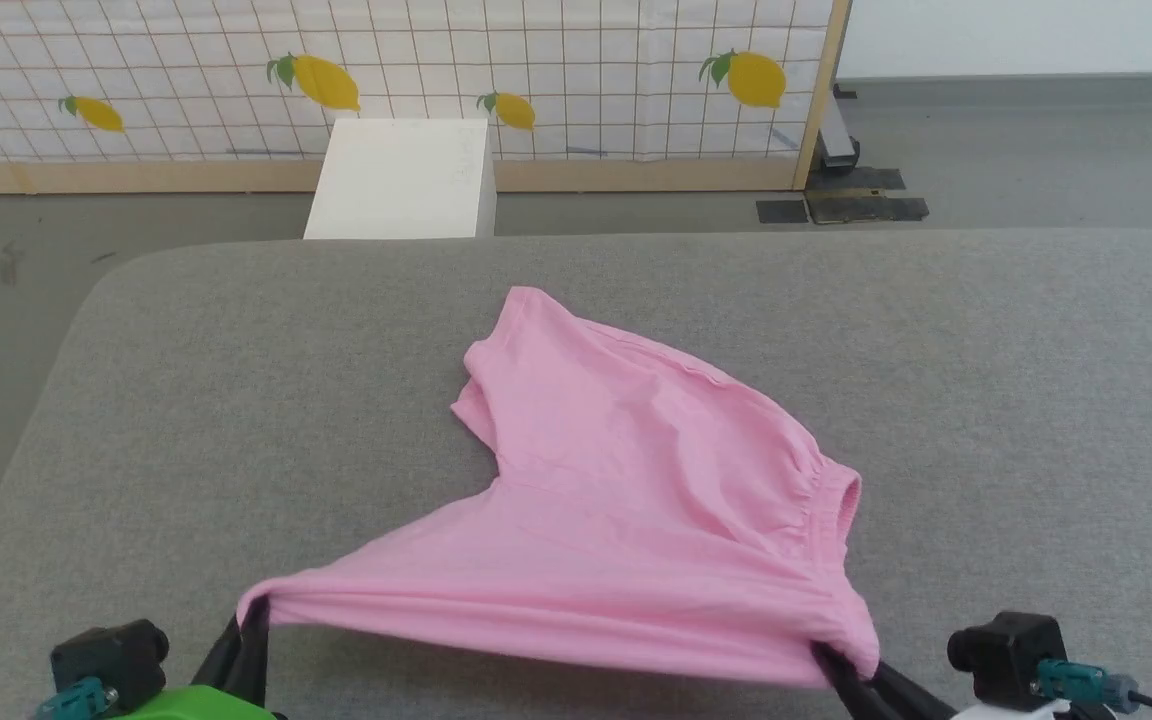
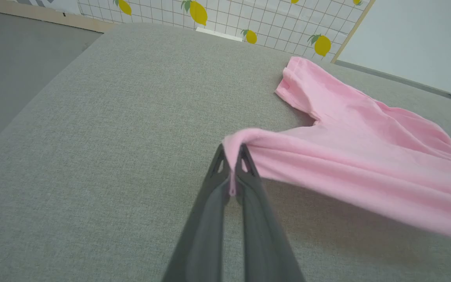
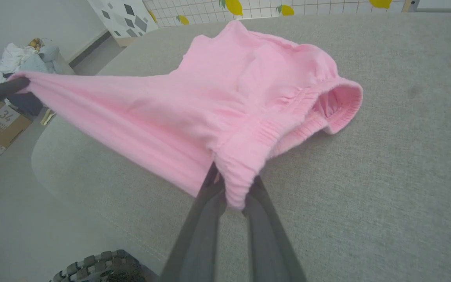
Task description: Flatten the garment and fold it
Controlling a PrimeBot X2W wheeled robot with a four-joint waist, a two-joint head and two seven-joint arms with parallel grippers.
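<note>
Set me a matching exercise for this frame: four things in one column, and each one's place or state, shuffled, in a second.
Things
1. left gripper with two long dark fingers
2. right gripper with two long dark fingers
3. light pink thin cotton garment
4. white rectangular box

Places or states
A. beyond the far edge of the grey padded surface
B. shut on the gathered elastic waistband
C. stretched between two grips, its far part lying on the padding
D. shut on a bunched hem corner

Pairs: 1-D, 2-B, 3-C, 4-A
</note>
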